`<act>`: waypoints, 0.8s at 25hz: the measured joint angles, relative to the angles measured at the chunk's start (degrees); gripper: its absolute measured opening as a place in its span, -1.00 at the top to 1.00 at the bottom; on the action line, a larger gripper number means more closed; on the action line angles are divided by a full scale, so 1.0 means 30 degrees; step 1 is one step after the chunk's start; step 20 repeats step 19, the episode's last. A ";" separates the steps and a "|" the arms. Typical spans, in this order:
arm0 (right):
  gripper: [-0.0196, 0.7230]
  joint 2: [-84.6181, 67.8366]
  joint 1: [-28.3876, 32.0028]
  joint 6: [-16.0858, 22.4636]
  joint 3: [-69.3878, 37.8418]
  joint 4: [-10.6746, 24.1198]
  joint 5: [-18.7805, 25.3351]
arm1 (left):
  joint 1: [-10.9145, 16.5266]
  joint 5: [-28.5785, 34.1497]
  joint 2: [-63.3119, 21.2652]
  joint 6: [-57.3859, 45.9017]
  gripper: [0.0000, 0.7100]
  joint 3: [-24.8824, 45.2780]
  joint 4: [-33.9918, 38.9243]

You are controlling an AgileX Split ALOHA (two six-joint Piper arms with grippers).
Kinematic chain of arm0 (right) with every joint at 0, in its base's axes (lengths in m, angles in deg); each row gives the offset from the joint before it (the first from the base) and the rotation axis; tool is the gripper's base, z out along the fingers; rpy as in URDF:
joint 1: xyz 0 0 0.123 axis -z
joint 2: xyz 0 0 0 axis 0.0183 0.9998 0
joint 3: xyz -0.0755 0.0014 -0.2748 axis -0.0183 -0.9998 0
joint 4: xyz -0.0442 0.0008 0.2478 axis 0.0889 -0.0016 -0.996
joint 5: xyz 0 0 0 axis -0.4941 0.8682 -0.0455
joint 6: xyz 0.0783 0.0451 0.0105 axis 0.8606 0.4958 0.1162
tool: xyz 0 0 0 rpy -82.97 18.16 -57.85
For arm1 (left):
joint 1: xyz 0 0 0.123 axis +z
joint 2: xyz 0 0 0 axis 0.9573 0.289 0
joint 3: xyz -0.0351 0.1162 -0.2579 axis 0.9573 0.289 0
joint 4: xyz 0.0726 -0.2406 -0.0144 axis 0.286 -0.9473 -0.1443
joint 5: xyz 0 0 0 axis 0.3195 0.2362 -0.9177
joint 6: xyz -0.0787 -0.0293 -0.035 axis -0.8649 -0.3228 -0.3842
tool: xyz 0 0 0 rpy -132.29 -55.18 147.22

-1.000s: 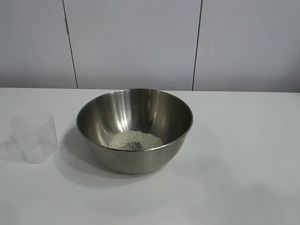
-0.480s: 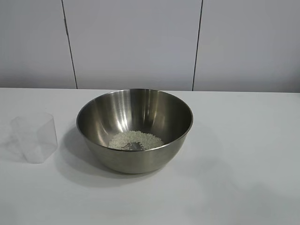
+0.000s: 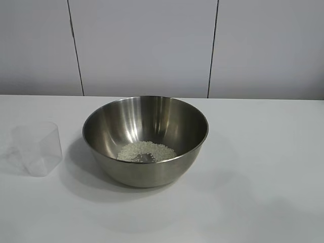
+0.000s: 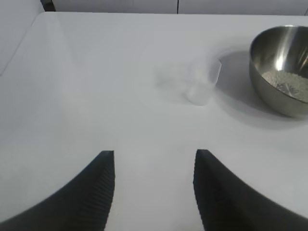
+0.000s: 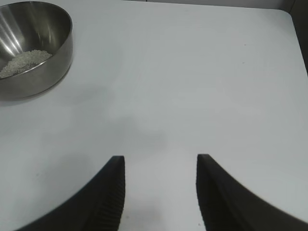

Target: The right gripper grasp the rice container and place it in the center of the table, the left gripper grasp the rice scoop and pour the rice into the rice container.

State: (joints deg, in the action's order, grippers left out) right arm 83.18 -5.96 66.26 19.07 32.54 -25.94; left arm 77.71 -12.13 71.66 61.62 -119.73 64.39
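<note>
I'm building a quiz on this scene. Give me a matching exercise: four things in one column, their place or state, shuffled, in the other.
1. rice
2. rice scoop
3. rice container
4. left gripper

a. open, holding nothing
b. stands mid-table
c. upright on the table, left of the bowl in the exterior view
d. heaped in the bowl's bottom

Pairs: 1-d, 2-c, 3-b, 4-a

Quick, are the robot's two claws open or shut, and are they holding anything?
Left gripper: open, holding nothing.
Right gripper: open, holding nothing.
</note>
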 joint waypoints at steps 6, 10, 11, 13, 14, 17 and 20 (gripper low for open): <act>0.10 0.0000 0.0000 0.0000 0.0000 0.0000 0.0000 | 0.0000 -0.1630 0.0000 0.0326 -0.05 0.1814 -0.0024; 0.10 0.0000 0.0000 0.0000 0.0000 0.0000 0.0000 | 0.0000 -0.1960 0.0000 0.0347 -0.05 0.2009 -0.0024; 0.10 0.0000 0.0000 0.0000 0.0000 0.0000 0.0000 | 0.0000 -0.1960 0.0000 0.0347 -0.05 0.2015 -0.0024; 0.10 0.0000 0.0000 0.0000 0.0000 0.0000 0.0000 | -0.0043 -0.2004 0.0000 0.0347 -0.05 0.2015 -0.0039; 0.10 0.0000 0.0000 0.0000 0.0000 0.0000 0.0000 | -0.0055 -0.2029 0.0000 0.0347 -0.05 0.2015 -0.0039; 0.10 0.0000 0.0000 0.0000 0.0000 0.0000 0.0000 | -0.0133 -0.2076 0.0000 0.0347 -0.05 0.2015 -0.0039; 0.10 0.0000 0.0000 0.0000 0.0000 0.0000 0.0000 | -0.0302 -0.2076 0.0000 0.0347 -0.05 0.2015 -0.0039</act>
